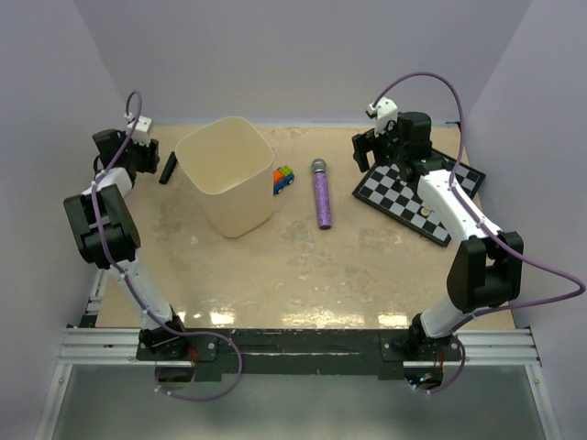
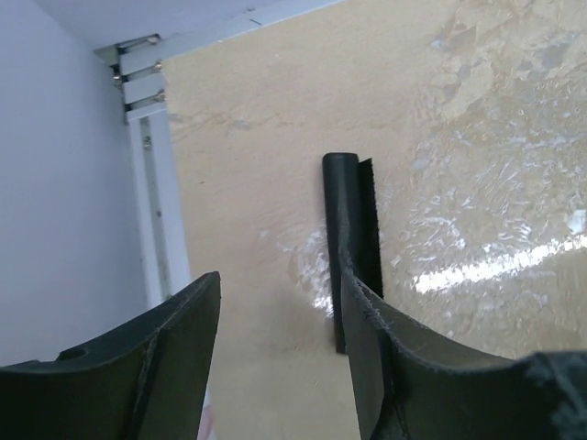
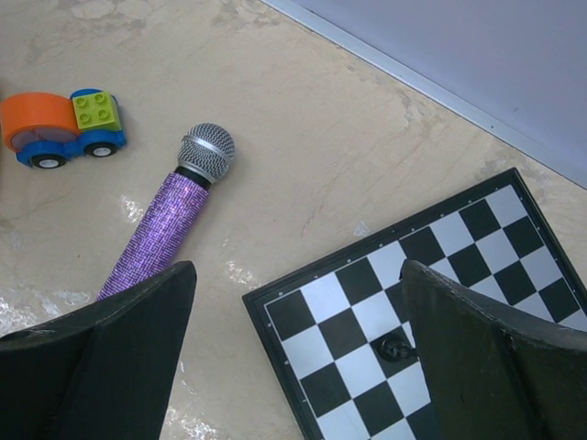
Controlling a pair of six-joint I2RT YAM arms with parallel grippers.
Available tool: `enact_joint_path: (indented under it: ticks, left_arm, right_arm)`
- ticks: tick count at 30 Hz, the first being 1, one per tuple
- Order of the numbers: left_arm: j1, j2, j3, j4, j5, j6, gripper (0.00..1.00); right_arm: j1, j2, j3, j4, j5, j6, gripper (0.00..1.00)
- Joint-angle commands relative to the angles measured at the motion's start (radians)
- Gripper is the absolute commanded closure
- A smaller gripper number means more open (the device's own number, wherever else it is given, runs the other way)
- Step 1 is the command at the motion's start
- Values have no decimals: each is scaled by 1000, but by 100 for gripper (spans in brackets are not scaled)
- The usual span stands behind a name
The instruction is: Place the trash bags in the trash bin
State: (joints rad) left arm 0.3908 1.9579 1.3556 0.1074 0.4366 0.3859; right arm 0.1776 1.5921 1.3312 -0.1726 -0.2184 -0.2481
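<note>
Jaws of my left gripper spread, rolled trash bags just ahead beside one finger, positioned, I judge, for pinching; right gripper likewise spread.

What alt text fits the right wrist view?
Open right pincer hovers over a beige tabletop, between a purple glittery microphone with silver mesh head at left and a black-and-white chequered board at right. An orange, blue and green toy block truck sits upper left.

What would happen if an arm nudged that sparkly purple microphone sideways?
The microphone would probably roll, being a round cylinder lying on its side. It may curve off, since the mesh head looks wider than the handle. It looks stiff.
</note>
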Motion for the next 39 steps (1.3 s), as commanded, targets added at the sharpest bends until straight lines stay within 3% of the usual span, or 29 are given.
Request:
enact_joint_path:
  ticks: [1,6,12,18,25,29,33,36,39]
  left_arm:
    - [-69,105,134,-34,-36,33,42]
    - [-102,206,220,-44,-88,36,48]
    - [-106,243,197,-60,-157,60,55]
    - [-106,303,287,-248,-142,82,60]
    - [-87,231,267,-441,-107,55,91]
    - [-56,-1,76,-482,-70,-105,97]
    - [-43,-360,-177,-535,-47,-237,100]
    - [-43,-641,-281,-636,-7,-295,100]
    - [-44,-918,-335,-638,100,-312,100]
  right_arm:
    - [2,-50,-4,-8,24,-19,2]
    - [2,-67,-27,-21,43,-39,2]
    - [2,-67,-23,-27,57,-46,2]
    - [2,-43,-7,-24,50,-43,2]
    - [3,-38,-4,-18,25,-36,2]
    - [3,-57,-30,-2,7,-17,2]
    - [3,-72,-61,12,-27,-3,2]
    - [3,-75,-75,19,-42,16,2]
    - [3,-84,-93,30,-45,52,2]
